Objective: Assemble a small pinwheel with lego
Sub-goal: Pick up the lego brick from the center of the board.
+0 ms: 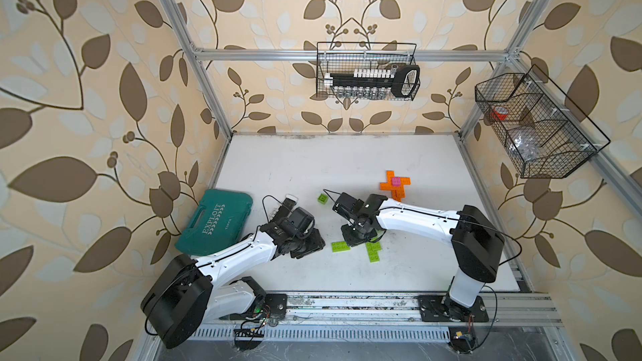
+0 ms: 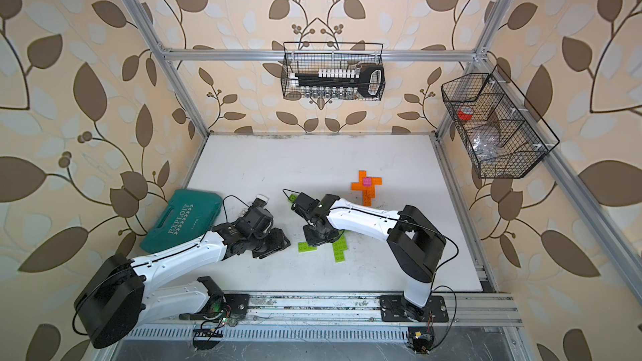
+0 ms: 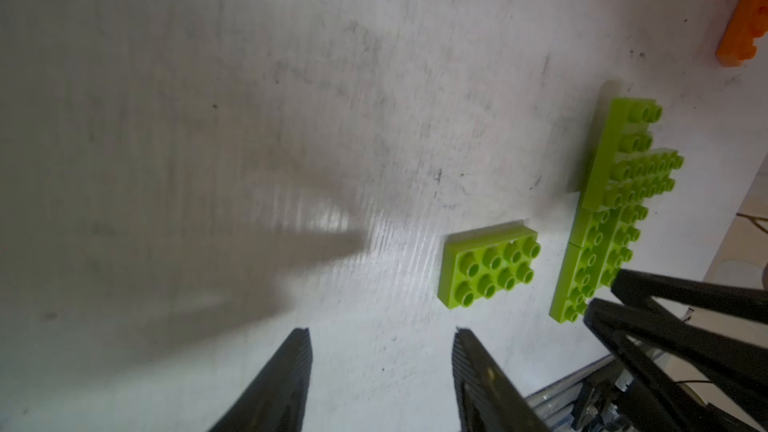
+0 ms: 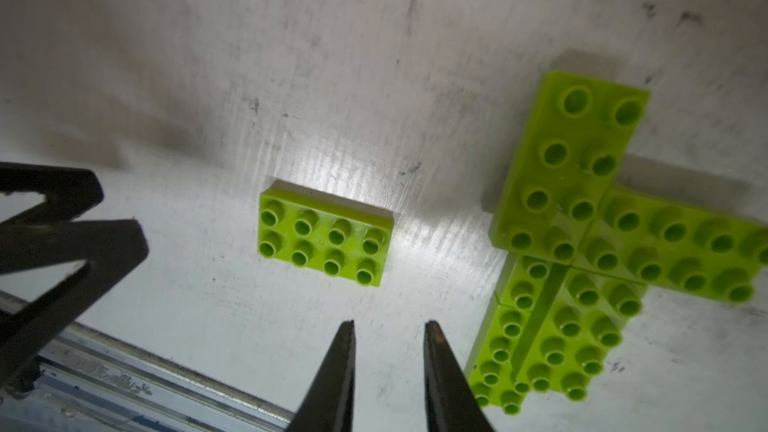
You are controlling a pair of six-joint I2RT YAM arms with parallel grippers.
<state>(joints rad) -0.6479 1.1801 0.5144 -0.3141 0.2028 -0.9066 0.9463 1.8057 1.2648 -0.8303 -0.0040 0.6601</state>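
I judge the orange wheel (image 1: 387, 185) with its pink hub (image 1: 396, 180), right of centre in a top view, to be done, and the lime one to be the step in hand. Its half-built cross (image 1: 373, 250) lies low at centre, with a loose lime brick (image 1: 338, 246) just left of it, not touching. My left gripper (image 3: 382, 330) is open and empty. My right gripper (image 4: 388, 322) is narrowly parted and holds nothing. Next, I think, I must grip that brick and press it squarely onto the cross.
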